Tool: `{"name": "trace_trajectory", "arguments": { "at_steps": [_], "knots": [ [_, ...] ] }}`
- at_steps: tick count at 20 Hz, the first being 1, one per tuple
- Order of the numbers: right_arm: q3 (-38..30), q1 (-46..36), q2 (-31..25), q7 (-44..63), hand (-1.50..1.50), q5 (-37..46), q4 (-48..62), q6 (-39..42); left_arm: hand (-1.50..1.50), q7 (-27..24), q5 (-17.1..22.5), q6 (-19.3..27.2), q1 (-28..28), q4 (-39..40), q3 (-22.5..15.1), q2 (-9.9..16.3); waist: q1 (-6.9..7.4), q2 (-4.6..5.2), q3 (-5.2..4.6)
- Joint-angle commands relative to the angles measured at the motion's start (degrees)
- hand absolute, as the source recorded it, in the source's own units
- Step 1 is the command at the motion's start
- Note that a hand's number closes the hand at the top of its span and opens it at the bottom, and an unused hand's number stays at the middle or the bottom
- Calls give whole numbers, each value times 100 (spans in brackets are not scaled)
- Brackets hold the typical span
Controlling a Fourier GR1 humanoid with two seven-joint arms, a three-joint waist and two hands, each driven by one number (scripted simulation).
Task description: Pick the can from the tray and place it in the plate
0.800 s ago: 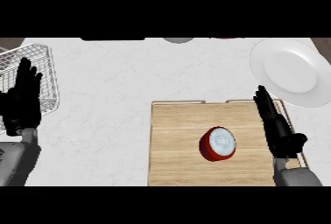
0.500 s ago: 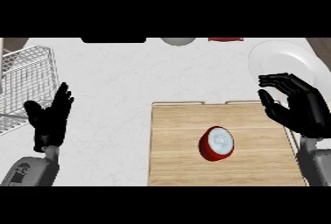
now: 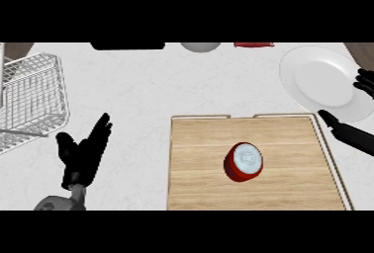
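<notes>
Your right robot hand (image 3: 349,132) is open beside the wooden tray (image 3: 197,192); approach carelessly and you could knock the tilted red can (image 3: 243,162) rolling.

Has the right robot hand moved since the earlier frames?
Yes. The right robot hand has swung outward, from over the wooden tray's right edge toward the white round plate, away from the red can.

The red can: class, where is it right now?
In the head view the red can stands on the wooden tray, near its centre, below and left of the white plate.
</notes>
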Motion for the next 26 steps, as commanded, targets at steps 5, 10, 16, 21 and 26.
{"name": "trace_trajectory", "arguments": {
  "at_steps": [5,10,16,21,26],
  "knots": [
    [-166,678,-810,1137,-150,68,-1462,694,0,219,-156,-41,382,-199,-226,-213,26,14,-11],
    [557,1033,-1728,1884,-150,478,-1732,1726,0,179,39,-261,363,-30,-6,-61,19,14,-22],
    [1171,283,-2089,3991,-150,653,-2817,2062,0,340,-159,-60,4,96,-86,-300,65,32,-25],
    [2093,-130,-1498,4739,-150,1432,-2674,2037,0,190,-206,-206,272,-83,-53,-302,128,40,-13],
    [2886,-233,-1012,5300,-150,2360,-2727,2037,0,164,-185,-365,309,11,78,-276,97,38,-11]
  ]
}}
